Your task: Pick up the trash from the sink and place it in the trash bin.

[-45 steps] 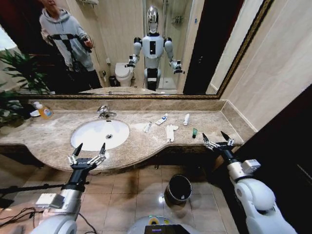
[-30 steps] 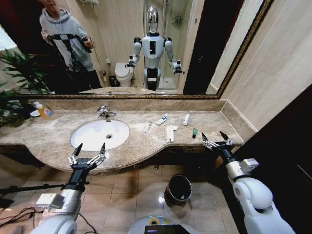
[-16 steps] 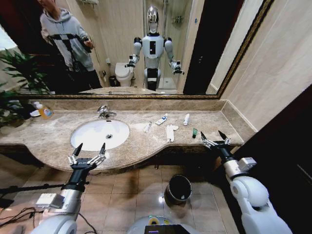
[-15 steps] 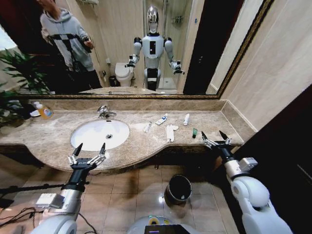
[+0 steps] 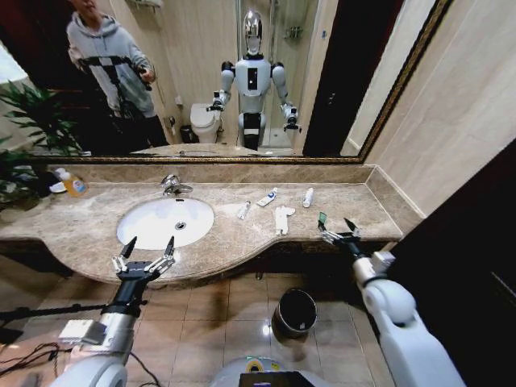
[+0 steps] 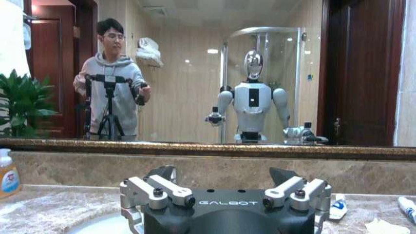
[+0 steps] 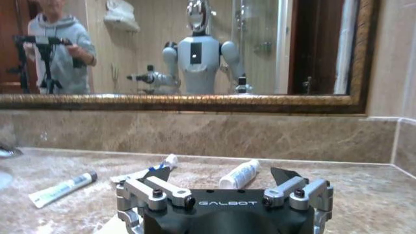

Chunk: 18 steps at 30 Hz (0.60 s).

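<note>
The right tool has come lower over the front edge of the counter, moving from near the counter's right end toward the sink. It now hangs just short of the tiny dark green tube, on the side away from the sink. Its fingers are spread wide and hold nothing. That shift reads as the opening of a reach: the arm has closed most of the gap to the nearest bit of trash but has not yet got its fingers around anything.

The left tool has not stirred; it waits in front of the sink, just off the counter's front edge, fingers wide apart and empty.

None of the trash has moved. It lies on the counter to the right of the sink, not in the basin: a small white tube with blue print nearest the sink, a second such tube beyond it toward the mirror, the white wrapper next, then the white bottle, with the green tube farthest from the sink.

The trash bin stands on the floor below the counter, to the right of the sink. Nothing can be seen in it, so by my reckoning every piece is yet to be carried over
</note>
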Tool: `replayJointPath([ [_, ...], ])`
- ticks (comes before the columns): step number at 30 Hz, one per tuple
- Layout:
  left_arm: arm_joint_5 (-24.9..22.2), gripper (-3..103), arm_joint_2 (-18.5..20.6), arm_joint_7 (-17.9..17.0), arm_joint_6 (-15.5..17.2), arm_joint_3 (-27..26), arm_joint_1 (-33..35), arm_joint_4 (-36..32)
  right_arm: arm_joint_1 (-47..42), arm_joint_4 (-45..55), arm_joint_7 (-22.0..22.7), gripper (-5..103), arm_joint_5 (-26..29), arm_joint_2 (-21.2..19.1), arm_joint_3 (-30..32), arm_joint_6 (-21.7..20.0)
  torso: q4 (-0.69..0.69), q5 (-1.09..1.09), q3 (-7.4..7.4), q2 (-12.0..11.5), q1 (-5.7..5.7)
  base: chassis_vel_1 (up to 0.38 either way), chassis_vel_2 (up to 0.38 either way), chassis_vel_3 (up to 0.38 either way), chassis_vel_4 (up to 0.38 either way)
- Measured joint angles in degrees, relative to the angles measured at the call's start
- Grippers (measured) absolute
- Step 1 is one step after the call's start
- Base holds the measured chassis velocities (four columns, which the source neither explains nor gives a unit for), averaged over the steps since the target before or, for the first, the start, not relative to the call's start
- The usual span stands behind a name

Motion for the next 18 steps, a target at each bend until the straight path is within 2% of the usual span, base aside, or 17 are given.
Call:
replayJointPath([
  [9,0.0,100,0.0,0.0,0.0,0.0,0.0,0.0,6.7,-9.4,2.6,100,-5.2,1.0,-4.9,-0.4,-0.01,0.01,0.0,0.0,0.0,0.0,0.0,0.0,0.0],
  [14,0.0,100,0.0,0.0,0.0,0.0,0.0,0.0,9.6,-13.9,3.3,100,-6.0,1.1,-5.6,-0.2,0.0,0.0,0.0,0.0,0.0,0.0,0.0,0.0,0.0],
  [15,0.0,100,0.0,0.0,0.0,0.0,0.0,0.0,9.9,-14.6,3.4,103,-6.1,1.2,-5.6,-0.3,0.0,0.0,0.0,0.0,0.0,0.0,0.0,0.0,0.0],
  [16,0.0,100,0.0,0.0,0.0,0.0,0.0,0.0,9.9,-14.9,3.5,99,-6.1,1.3,-5.5,-0.4,0.0,0.0,0.0,0.0,0.0,0.0,0.0,0.0,0.0],
  [18,0.0,100,0.0,0.0,0.0,0.0,0.0,0.0,9.9,-15.1,3.5,99,-6.1,1.3,-5.4,-0.6,-0.01,0.0,0.0,0.0,0.0,0.0,0.0,0.0,0.0],
])
